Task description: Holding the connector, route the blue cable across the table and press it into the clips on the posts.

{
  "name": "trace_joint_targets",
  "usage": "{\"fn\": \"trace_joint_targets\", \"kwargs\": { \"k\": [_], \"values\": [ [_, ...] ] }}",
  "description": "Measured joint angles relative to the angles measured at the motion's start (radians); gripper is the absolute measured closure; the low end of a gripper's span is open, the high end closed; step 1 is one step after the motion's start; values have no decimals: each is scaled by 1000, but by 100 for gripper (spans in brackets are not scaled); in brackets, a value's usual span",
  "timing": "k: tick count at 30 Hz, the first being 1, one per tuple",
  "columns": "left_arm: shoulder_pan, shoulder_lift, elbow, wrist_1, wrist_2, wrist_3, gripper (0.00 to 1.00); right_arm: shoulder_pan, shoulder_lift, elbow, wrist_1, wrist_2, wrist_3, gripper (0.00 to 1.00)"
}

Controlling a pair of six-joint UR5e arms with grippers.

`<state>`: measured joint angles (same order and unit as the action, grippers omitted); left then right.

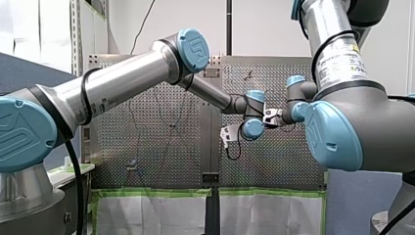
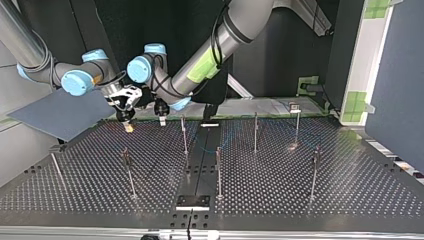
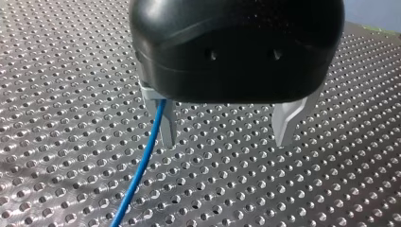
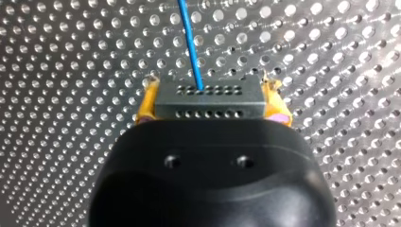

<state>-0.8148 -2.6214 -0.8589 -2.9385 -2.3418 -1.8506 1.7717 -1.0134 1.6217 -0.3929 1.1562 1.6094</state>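
Right tool tight on connector, left tool agape, blue cable half unseen beneath it

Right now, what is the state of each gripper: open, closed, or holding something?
Left gripper: open; the thin blue cable runs beside one finger, not gripped.
Right gripper: closed on the grey rectangular connector.

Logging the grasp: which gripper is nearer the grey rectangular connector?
Right. My right gripper clamps the grey rectangular connector between its yellow-padded fingers; my left gripper stands open nearby, the blue cable passing one finger.
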Motion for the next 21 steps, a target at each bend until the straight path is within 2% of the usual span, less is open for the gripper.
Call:
{"fn": "trace_joint_targets", "kwargs": {
  "k": [3,5,6,7,8,9,10,11,13,21],
  "values": [
    [-5,0,0,-7,-12,-1,0,0,1,0,0,-3,0,100],
    [-8,1,0,-9,-18,3,26,-1,1,0,0,-4,0,100],
    [-9,0,0,-8,-20,6,26,-1,1,0,0,-5,0,100],
    [-10,1,0,-6,-22,11,40,-1,1,0,0,-5,0,100],
    [-12,0,0,-1,-24,17,63,-1,1,0,0,-5,0,100],
    [-13,0,0,3,-25,22,63,-1,1,0,0,-4,0,100],
    [-15,1,0,8,-25,26,77,-1,1,0,0,-4,0,100],
    [-16,1,0,13,-26,29,96,-1,1,0,0,-4,0,100],
    [-18,1,0,21,-27,32,100,-1,1,0,0,-4,0,100],
    [-23,2,0,22,-36,27,100,-2,2,0,-1,-4,1,100]
  ]
}}
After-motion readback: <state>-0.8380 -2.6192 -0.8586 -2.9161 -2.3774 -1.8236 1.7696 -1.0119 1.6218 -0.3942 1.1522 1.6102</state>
